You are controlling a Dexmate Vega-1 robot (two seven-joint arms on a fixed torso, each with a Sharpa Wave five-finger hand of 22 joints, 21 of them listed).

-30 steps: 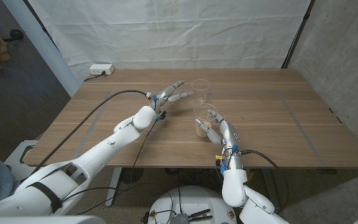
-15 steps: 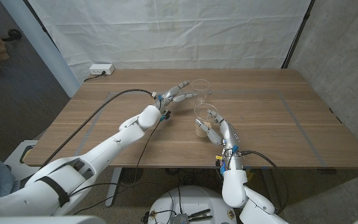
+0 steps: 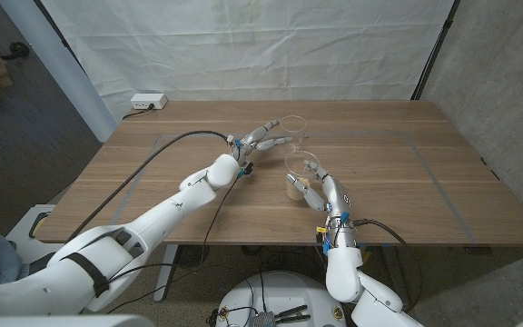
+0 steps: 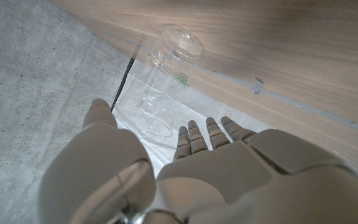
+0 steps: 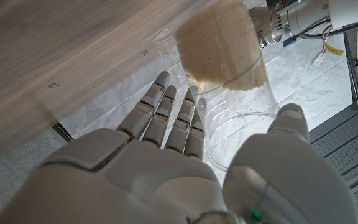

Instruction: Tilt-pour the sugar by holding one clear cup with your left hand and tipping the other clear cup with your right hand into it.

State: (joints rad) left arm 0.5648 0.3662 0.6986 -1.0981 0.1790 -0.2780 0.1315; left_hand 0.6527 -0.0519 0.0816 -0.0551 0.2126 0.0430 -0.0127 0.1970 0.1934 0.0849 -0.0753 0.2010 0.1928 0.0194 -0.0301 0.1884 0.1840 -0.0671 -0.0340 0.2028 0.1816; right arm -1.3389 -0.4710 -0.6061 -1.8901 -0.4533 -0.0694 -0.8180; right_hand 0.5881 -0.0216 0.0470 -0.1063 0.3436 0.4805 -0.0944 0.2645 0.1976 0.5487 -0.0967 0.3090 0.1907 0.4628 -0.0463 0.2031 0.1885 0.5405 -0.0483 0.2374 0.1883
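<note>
Head view: on the wooden tabletop [image 3: 398,182] the left hand [image 3: 263,134] reaches, fingers apart and holding nothing, toward the empty cup [image 3: 292,130]; the right hand [image 3: 314,189] wraps the sugar cup [image 3: 296,173].

Left wrist view: the empty cup [image 4: 160,81] is thin, clear plastic just beyond the fingertips [image 4: 194,127]; I'd close gently low on its wall.

Right wrist view: grainy tan sugar [image 5: 219,46] sits in the cup's base; tip slowly.

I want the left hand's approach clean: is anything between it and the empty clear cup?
Nothing visible. The left hand is open just short of the empty cup, bare wooden table between. The sugar cup stands nearer the robot, off that path.
</note>
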